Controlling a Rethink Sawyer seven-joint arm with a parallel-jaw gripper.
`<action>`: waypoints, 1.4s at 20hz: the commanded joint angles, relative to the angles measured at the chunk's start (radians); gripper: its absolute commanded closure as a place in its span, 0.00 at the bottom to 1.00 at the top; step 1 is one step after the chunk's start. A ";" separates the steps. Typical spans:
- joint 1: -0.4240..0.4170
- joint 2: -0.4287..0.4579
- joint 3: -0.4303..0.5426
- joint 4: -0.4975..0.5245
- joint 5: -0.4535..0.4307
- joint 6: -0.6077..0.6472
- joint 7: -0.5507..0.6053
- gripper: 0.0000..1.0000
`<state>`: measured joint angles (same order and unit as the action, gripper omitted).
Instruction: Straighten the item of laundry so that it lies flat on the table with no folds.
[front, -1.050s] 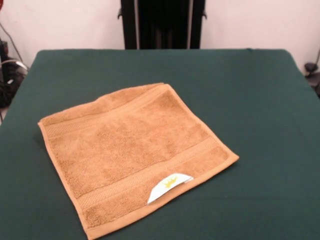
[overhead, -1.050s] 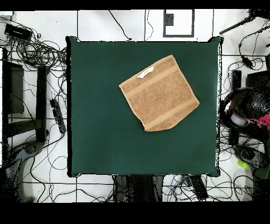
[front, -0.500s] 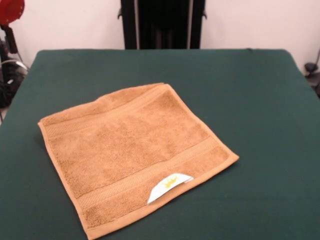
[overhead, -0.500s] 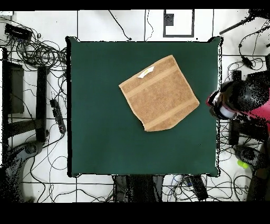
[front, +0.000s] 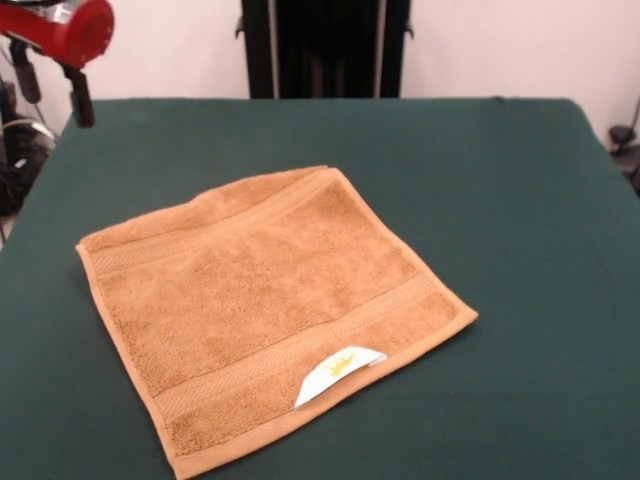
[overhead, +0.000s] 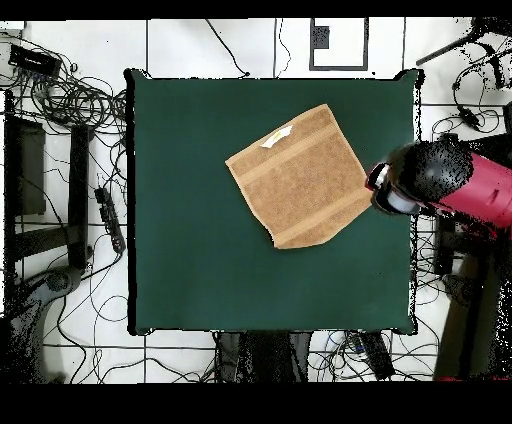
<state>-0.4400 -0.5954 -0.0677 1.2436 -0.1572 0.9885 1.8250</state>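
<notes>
Dark green cloth covers the desk (front: 520, 200), with a pale wall behind it in the front view and white floor strewn with cables around it in the overhead view. On the desk lies the towel (front: 265, 300), an orange-tan terry square turned about a diamond's angle against the desk's edges. Its two woven border bands run parallel to each other, slanting across the desk rather than along either side. A white label (front: 338, 373) with a yellow mark sits at one hemmed edge; in the front view that edge is the towel's near one, and in the overhead view the label (overhead: 277, 136) points toward the picture's top. Most of the towel (overhead: 300, 178) lies flat, though the edge opposite the label looks slightly rumpled and one corner there seems tucked or rounded.

Beside the towel, at the desk's side edge, the red and black arm (overhead: 440, 185) reaches in; in the front view its red end (front: 60, 30) shows at the upper left corner, well apart from the label. The jaws are open, and nothing is seen held in them.
</notes>
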 joint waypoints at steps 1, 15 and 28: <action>0.092 0.045 0.064 0.104 0.062 -0.030 0.203 0.00; 0.209 0.120 0.019 0.013 0.121 -0.035 0.322 0.00; 0.267 0.209 -0.071 -0.069 0.105 -0.038 0.321 0.00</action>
<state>-0.2274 -0.5102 -0.1208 1.1933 -0.0498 0.9877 1.8250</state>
